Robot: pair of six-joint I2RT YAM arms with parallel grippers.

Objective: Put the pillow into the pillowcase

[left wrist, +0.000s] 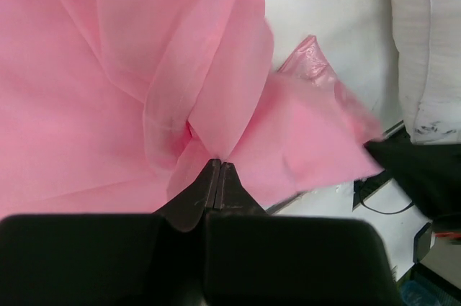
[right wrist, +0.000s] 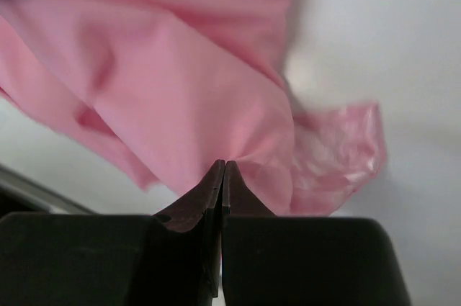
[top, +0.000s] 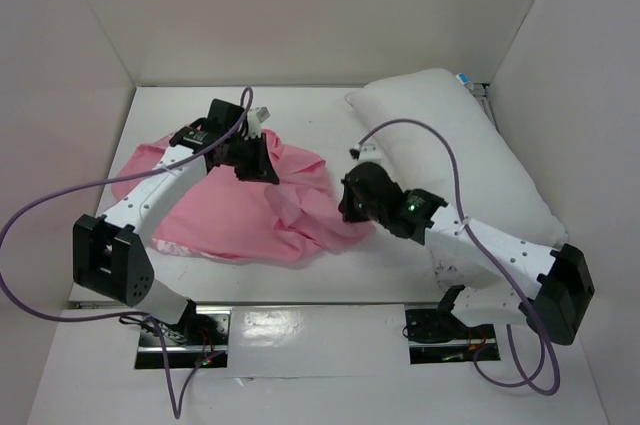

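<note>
White walls (top: 300,5) close off the bench (top: 310,110) on the left, the back and the right. The pillow (top: 450,145) lies on the right half. Its long axis runs on a slant from the far middle down to the near right corner, and its right flank is close to the right wall. My right forearm crosses over its near end.

The pillowcase (top: 250,215) is crumpled on the left half, stretched roughly left to right, with its right tip reaching toward the pillow's near-left edge. I cannot tell which way its mouth faces. Bare bench shows behind it up to the back wall, in a band in front of it toward my bases, and in a narrow strip between its right tip and the pillow.

My left pincer (left wrist: 218,171) sits over the pillowcase, a little right of its middle. Its jaws are pressed together, with pink folds gathered at the tips. My right pincer (right wrist: 222,169) is at the right tip of the pillowcase, likewise closed tight, the cloth puckering where the tips meet. The pillow lies just to its right, untouched by either pincer.
</note>
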